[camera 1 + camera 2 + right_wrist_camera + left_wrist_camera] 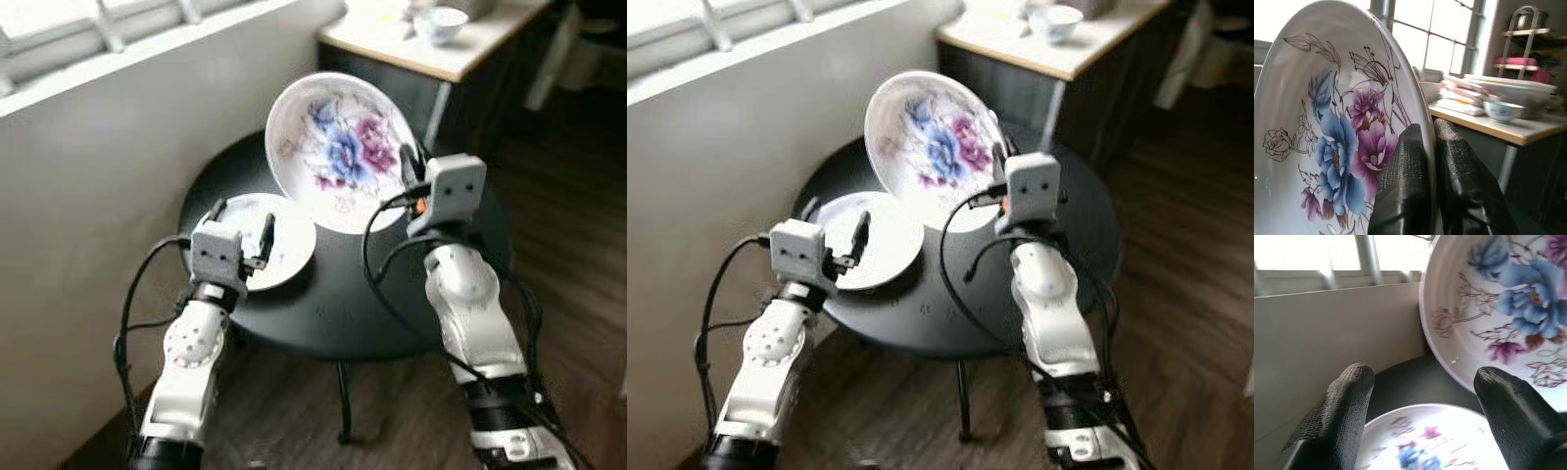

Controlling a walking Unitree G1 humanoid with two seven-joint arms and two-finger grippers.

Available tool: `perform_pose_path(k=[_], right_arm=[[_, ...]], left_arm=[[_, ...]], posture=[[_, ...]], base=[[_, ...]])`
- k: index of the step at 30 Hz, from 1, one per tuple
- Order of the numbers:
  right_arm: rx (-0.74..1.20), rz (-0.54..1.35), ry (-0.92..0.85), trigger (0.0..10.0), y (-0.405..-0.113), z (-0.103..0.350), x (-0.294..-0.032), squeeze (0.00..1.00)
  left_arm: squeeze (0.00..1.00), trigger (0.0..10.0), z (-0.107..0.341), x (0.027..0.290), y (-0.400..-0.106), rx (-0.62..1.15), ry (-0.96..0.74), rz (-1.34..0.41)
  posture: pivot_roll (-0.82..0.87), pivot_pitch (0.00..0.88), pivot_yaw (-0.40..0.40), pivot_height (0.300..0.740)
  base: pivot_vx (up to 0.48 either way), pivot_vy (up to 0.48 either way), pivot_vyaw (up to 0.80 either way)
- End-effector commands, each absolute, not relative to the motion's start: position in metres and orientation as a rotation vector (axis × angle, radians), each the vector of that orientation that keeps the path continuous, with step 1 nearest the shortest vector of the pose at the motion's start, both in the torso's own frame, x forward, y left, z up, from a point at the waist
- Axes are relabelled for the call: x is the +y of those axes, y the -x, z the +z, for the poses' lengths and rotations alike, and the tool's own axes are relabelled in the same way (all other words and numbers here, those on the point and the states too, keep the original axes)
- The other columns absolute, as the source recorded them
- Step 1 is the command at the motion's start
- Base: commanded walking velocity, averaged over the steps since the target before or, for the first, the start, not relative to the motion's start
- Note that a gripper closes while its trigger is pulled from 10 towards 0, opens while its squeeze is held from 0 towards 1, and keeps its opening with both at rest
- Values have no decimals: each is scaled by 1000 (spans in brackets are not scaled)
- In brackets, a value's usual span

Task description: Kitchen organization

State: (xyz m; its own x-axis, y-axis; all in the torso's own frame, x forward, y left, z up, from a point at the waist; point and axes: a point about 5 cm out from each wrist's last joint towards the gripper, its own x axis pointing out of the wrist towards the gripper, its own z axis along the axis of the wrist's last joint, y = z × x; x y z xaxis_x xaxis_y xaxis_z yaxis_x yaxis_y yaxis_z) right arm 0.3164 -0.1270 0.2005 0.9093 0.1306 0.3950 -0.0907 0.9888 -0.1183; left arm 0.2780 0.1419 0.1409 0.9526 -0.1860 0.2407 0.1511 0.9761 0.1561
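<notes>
The right gripper [408, 168] pinches the rim of the large flowered plate [338, 147], holding it tilted nearly on edge above the round black worktop [343, 304]. Below and to that gripper's left lies the smaller plate [284, 240], flat on the worktop, with the left gripper [242, 227] spread open just over its near edge. The stacking move likely turns on lowering the large plate leftward; the left arm is nearer.

home kitchen, dish-laden counter [460, 49], wood floor [578, 245]

Grey wall [88, 215], bright window [59, 29], dark, seemingly wooden floor [578, 225]
</notes>
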Motion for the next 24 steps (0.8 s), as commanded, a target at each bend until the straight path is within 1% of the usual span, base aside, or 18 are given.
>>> perform_pose_path(k=[1,14,24], right_arm=[[-447,154,85,0,-316,206,-116,0],[-442,160,73,0,-318,206,-115,0],[-431,159,64,0,-320,206,-116,0]], left_arm=[[0,10000,138,147,-278,-232,-147,-154],[0,10000,139,147,-280,-232,-142,-153],[0,10000,144,145,-278,-265,-148,-158]], posture=[[-25,0,-24,740],[-24,0,-25,740],[-25,0,-26,740]], base=[[0,304,800],[0,440,800],[0,0,800]])
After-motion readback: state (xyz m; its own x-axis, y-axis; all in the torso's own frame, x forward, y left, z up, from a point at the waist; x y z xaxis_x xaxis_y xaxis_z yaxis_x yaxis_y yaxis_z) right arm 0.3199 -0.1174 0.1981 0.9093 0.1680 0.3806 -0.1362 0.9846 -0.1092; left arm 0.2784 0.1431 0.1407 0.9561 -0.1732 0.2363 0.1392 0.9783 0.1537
